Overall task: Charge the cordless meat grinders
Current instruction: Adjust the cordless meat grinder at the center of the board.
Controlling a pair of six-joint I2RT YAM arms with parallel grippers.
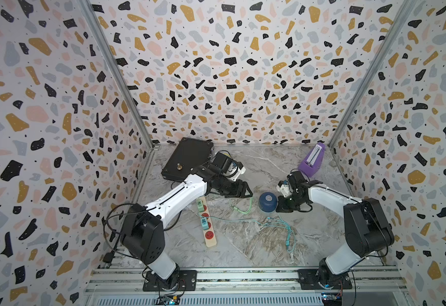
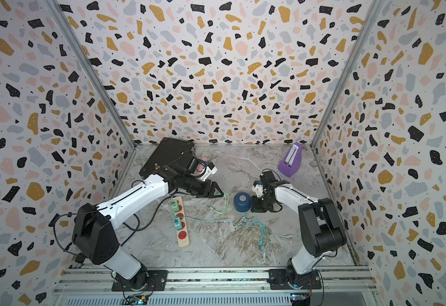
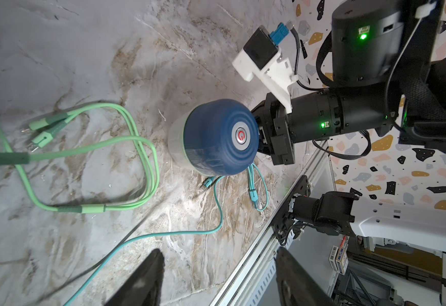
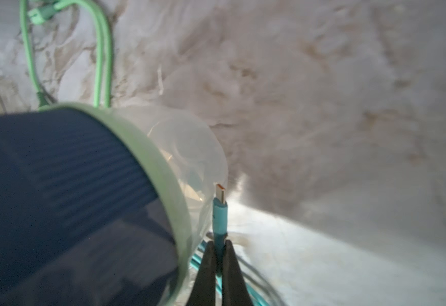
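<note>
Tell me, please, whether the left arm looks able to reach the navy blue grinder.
Probably yes: the left gripper is open and faces the navy blue grinder, with only the mint green cable lying beside the path. The right gripper, shut on a teal USB-C plug, is at its far side.

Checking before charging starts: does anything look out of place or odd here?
Only one grinder shows in full, the navy grinder; its clear cup has a mismatched mint-green rim. The black case sits skewed to the walls at the back.
</note>
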